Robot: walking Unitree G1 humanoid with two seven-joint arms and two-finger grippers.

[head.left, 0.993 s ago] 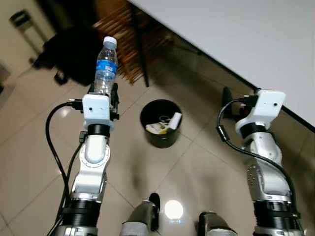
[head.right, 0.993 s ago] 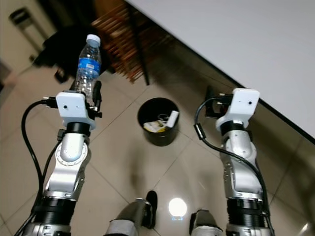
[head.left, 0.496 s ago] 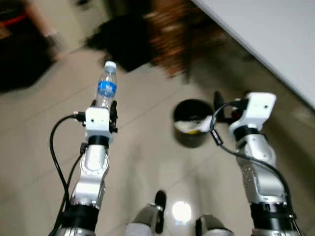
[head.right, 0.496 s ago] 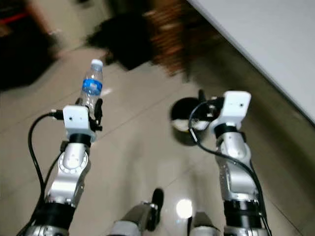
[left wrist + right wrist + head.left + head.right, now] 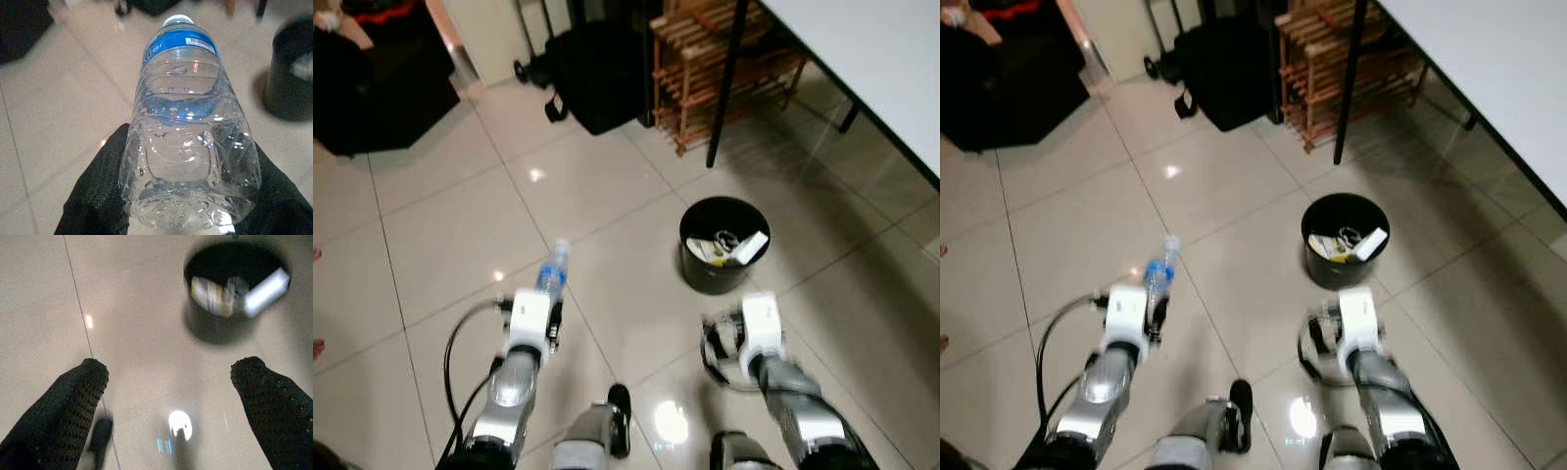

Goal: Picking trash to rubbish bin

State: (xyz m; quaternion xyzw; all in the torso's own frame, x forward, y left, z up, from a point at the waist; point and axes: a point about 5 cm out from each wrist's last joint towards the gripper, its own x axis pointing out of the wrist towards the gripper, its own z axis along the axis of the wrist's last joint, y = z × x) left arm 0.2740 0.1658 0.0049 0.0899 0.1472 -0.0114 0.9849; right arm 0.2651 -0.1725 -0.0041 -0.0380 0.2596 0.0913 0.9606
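Observation:
A clear plastic water bottle [image 5: 552, 273] with a blue label and white cap lies tilted in my left gripper [image 5: 547, 297], which is shut on its lower body [image 5: 186, 127]. It hangs low over the tiled floor, to the left of the bin. The round black rubbish bin [image 5: 724, 245] stands on the floor ahead and to my right, holding paper scraps and a white packet. My right gripper [image 5: 171, 368] is open and holds nothing; it points at the floor just short of the bin [image 5: 234, 289].
A wooden slatted rack [image 5: 724, 54] and a black table leg [image 5: 724, 93] stand behind the bin, under a white table [image 5: 871, 59]. A black bag [image 5: 597, 78] and dark furniture [image 5: 372, 88] are at the back left. My feet [image 5: 617, 416] are below.
The camera has swung. Both arms sit lower in the picture. The bottle stays in my left gripper, and the right stays open.

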